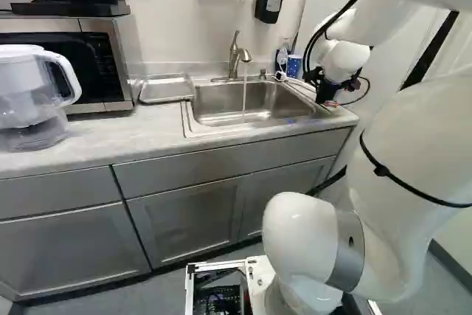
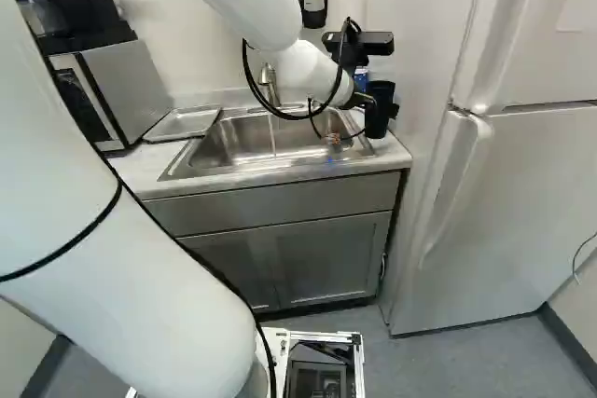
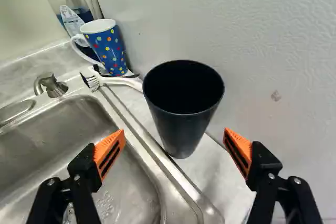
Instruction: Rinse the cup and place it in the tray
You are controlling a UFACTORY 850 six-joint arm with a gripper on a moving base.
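Gripper (image 3: 174, 134): my two fingers (image 3: 241, 143) are standing widely spread, pinching nothing.
Black cup (image 3: 181, 124): it is standing upright ahead of me, between the fingers' lines, on the counter (image 3: 220, 179) beside the sink (image 1: 214, 108).
White panel (image 3: 273, 45): it is rising close by the cup, so I am needing a slow, centred approach, without rubbing.
Orange pads (image 3: 105, 146): I am wanting both to meet the cup evenly; one-sided touch could tip it.
Water (image 1: 244, 94): it is running from the faucet (image 1: 234, 55), awaiting my rinse.
Tray (image 1: 167, 88): it is lying left of the sink, for afterwards.
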